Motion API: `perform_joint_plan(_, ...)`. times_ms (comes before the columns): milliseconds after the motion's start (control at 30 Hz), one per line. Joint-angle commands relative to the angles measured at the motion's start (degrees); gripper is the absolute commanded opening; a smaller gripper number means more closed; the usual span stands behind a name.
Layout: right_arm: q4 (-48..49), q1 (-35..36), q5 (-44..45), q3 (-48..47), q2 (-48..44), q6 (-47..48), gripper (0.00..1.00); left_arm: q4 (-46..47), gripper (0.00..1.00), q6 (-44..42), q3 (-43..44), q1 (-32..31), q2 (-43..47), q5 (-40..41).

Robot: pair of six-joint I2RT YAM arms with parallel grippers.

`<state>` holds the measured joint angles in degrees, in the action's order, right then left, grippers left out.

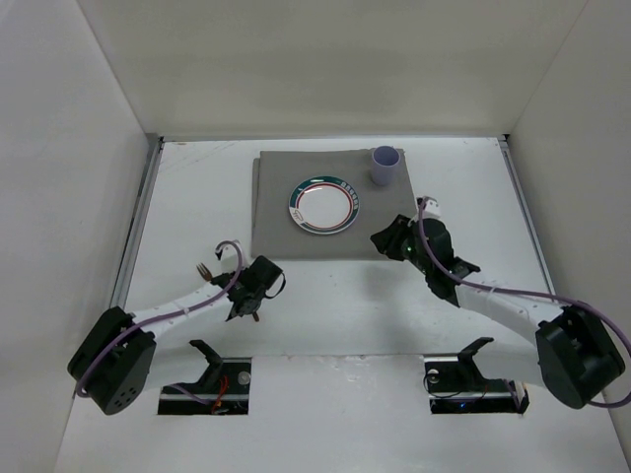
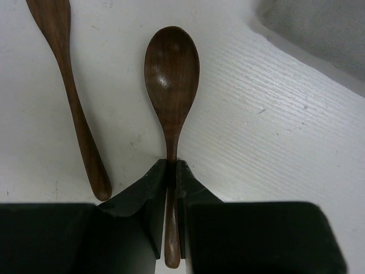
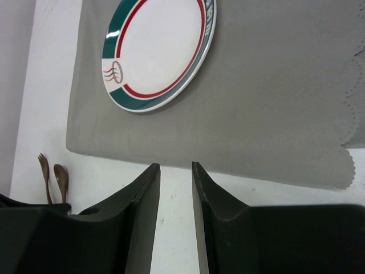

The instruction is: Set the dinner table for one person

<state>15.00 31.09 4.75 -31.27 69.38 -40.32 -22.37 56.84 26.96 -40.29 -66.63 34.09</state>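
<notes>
from above, the white dinner table (image 1: 325, 315) carries a grey rectangular cloth mat (image 1: 281, 232) with a bare green-rimmed white plate (image 1: 323, 207) and a lilac cup (image 1: 384, 165), seemingly empty. left wrist: left gripper (image 2: 171, 171) clenched on the handle of a dark wooden spoon (image 2: 171, 68) lying flat on the table; pickup step, i judge, and next it calls for a lift and carry beside the plate. right wrist: right gripper (image 3: 175, 168) parted, empty, at the mat's near edge.
</notes>
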Motion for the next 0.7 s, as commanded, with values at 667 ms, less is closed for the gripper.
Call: perform_joint_plan(667, 0.46, -11.54, 10.79, 6.30, -9.09, -5.65, 0.61, 21.93, 0.07, -26.51, 48.50, -11.78, -33.53, -9.82)
